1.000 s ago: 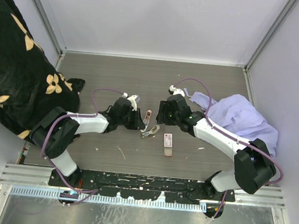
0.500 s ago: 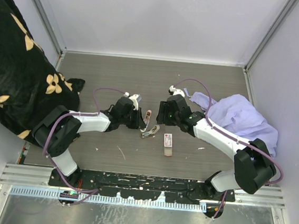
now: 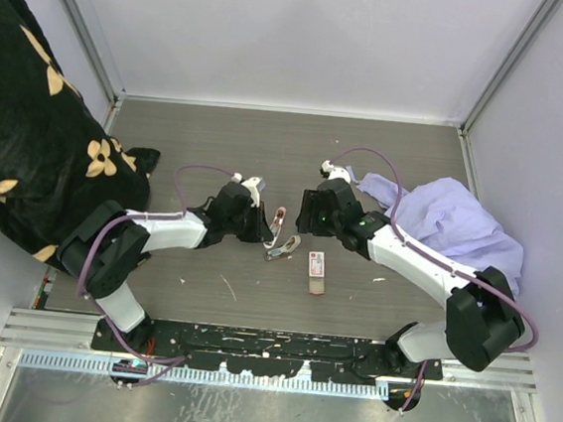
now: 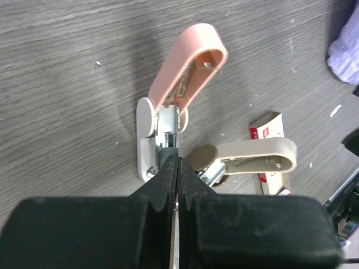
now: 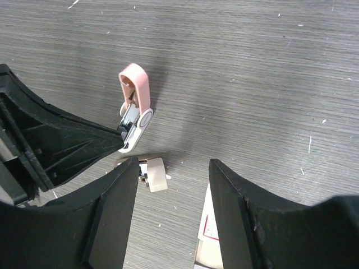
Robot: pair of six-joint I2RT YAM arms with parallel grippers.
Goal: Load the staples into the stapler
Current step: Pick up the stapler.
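Observation:
A pink stapler (image 3: 279,217) lies hinged open on the table; its pink top (image 4: 188,61) is swung up off the white base and metal channel. My left gripper (image 4: 174,159) is shut, with its tips at the front end of that channel. It also shows in the top view (image 3: 263,231). A beige stapler (image 4: 252,157) lies just beside it. The staples box (image 3: 316,270), red and white with a tan tray, lies flat to the right (image 4: 268,131). My right gripper (image 5: 174,165) is open and empty, above the beige stapler (image 5: 154,174) and the box (image 5: 208,227).
A black cloth with tan flowers (image 3: 30,127) is heaped at the left edge. A lilac cloth (image 3: 460,223) lies at the right, beside my right arm. Grey walls close in the table at the back and sides.
The right arm's elbow has shifted slightly. Both grippers, the two staplers and the box are where they were.

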